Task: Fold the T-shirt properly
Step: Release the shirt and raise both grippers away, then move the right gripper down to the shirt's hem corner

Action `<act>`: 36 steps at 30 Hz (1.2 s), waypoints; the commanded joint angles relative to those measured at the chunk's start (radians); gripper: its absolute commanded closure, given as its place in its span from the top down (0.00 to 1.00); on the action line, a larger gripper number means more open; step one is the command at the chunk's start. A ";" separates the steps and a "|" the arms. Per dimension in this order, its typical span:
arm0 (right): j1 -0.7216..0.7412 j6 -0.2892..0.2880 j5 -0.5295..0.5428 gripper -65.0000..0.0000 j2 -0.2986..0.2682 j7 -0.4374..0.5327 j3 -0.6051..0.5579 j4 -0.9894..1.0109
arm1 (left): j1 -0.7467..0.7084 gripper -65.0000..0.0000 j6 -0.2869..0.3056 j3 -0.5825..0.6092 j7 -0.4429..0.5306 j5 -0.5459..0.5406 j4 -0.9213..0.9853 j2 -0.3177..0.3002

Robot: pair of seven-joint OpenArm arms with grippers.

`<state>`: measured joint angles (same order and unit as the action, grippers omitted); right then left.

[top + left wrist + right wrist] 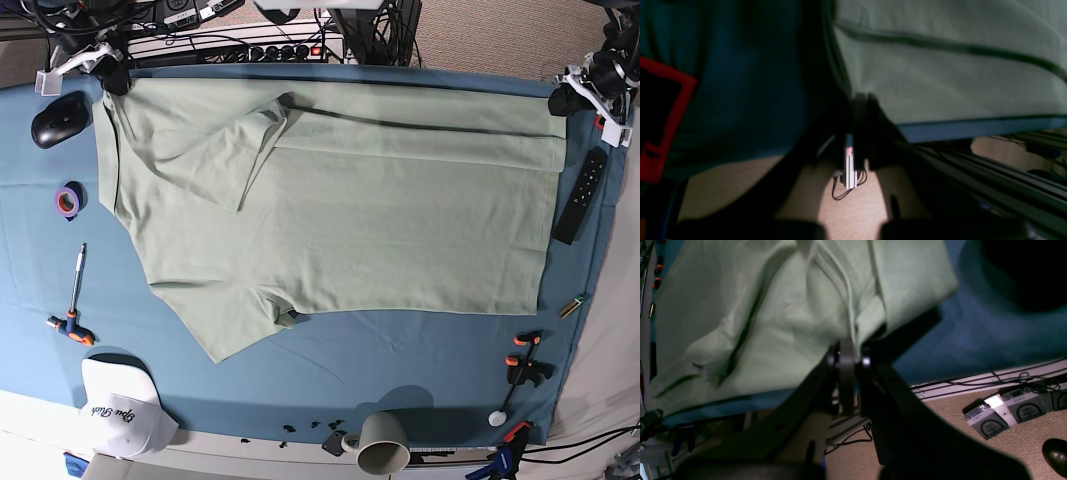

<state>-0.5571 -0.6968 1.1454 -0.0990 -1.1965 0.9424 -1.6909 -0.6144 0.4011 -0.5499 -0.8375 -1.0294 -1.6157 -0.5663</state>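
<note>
Shirt [340, 210] lies spread on the blue-covered bench [420, 360], soft, light, likely to sag. 2 corners look right for holding: left gripper [562, 100] and right gripper [112, 72] each pinch one at the far edge.

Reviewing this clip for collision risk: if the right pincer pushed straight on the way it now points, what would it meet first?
The right pincer is already shut on the T-shirt, so more of that fabric comes first, lying on the blue cloth; depth is unclear.
</note>
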 commanded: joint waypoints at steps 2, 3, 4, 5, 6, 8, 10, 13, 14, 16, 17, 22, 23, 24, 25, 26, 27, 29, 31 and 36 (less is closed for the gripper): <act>-0.008 -0.001 0.015 0.06 -0.014 0.022 0.013 -0.018 | -0.011 0.20 -0.007 -0.007 -0.015 0.027 -0.004 -0.018; -0.008 -0.001 0.017 0.21 -0.014 0.022 0.013 -0.018 | -0.011 0.31 -0.007 -0.007 -0.014 0.027 -0.004 -0.018; -0.008 -0.001 0.018 0.35 -0.014 0.025 0.013 -0.018 | -0.012 0.39 -0.007 -0.007 -0.010 0.027 -0.004 -0.018; -0.008 -0.001 0.017 0.44 -0.014 0.030 0.013 -0.018 | -0.012 0.43 -0.007 -0.007 -0.007 0.027 -0.005 -0.019; -0.008 -0.001 0.017 0.46 -0.014 0.035 0.013 -0.018 | -0.011 0.44 -0.007 -0.007 -0.007 0.027 -0.007 -0.019; -0.008 -0.001 0.017 0.46 -0.014 0.045 0.013 -0.018 | -0.012 0.44 -0.007 -0.012 -0.007 0.032 -0.015 -0.019; -0.008 -0.001 0.017 0.46 -0.014 0.046 0.014 -0.018 | -0.012 0.44 -0.008 -0.024 -0.008 0.057 -0.033 -0.019; -0.007 -0.001 0.015 0.46 -0.014 0.046 0.027 -0.021 | -0.012 0.44 -0.008 -0.066 -0.008 0.089 -0.071 -0.019; -0.005 -0.001 0.008 0.46 -0.014 0.048 0.039 -0.029 | -0.012 0.44 -0.007 -0.086 -0.007 0.092 -0.084 -0.019; 0.000 -0.001 -0.016 0.46 -0.015 0.058 0.078 -0.060 | -0.012 0.44 -0.007 -0.124 -0.003 0.092 -0.106 -0.024; 0.005 -0.001 -0.025 0.46 -0.015 0.063 0.102 -0.080 | -0.012 0.44 -0.007 -0.139 -0.001 0.091 -0.114 -0.029; 0.023 -0.001 -0.038 0.45 -0.017 0.075 0.207 -0.216 | -0.011 0.44 -0.007 -0.169 0.010 0.091 -0.154 -0.058; 0.027 -0.001 -0.036 0.45 -0.017 0.079 0.214 -0.250 | -0.010 0.44 -0.007 -0.169 0.017 0.091 -0.166 -0.060; 0.030 -0.001 -0.036 0.45 -0.016 0.089 0.216 -0.287 | -0.004 0.44 -0.007 -0.169 0.024 0.090 -0.180 -0.060; 0.041 -0.001 -0.036 0.45 -0.015 0.098 0.215 -0.324 | 0.003 0.44 -0.007 -0.169 0.034 0.082 -0.193 -0.060; 0.059 -0.001 -0.037 0.45 -0.013 0.101 0.214 -0.361 | 0.012 0.44 -0.002 -0.168 0.049 0.073 -0.208 -0.060; 0.081 -0.001 -0.045 0.45 -0.014 0.104 0.208 -0.395 | 0.025 0.44 0.016 -0.168 0.057 0.066 -0.219 -0.060; 0.134 -0.001 -0.112 0.45 -0.014 0.134 0.172 -0.447 | 0.057 0.44 0.051 -0.167 0.061 0.057 -0.233 -0.060; 0.190 -0.001 -0.219 0.45 -0.014 0.189 0.103 -0.460 | 0.093 0.44 0.053 -0.166 0.061 0.049 -0.237 -0.060; 0.325 0.048 -0.521 0.45 -0.014 0.333 -0.162 -0.415 | 0.159 0.44 0.053 -0.166 0.087 0.050 -0.237 -0.060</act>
<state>-0.2359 -0.6510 0.5961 -0.0994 -0.8906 0.7704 -2.0907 -0.4561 0.4500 -0.7071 -0.7734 -0.9627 -1.8389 -0.6048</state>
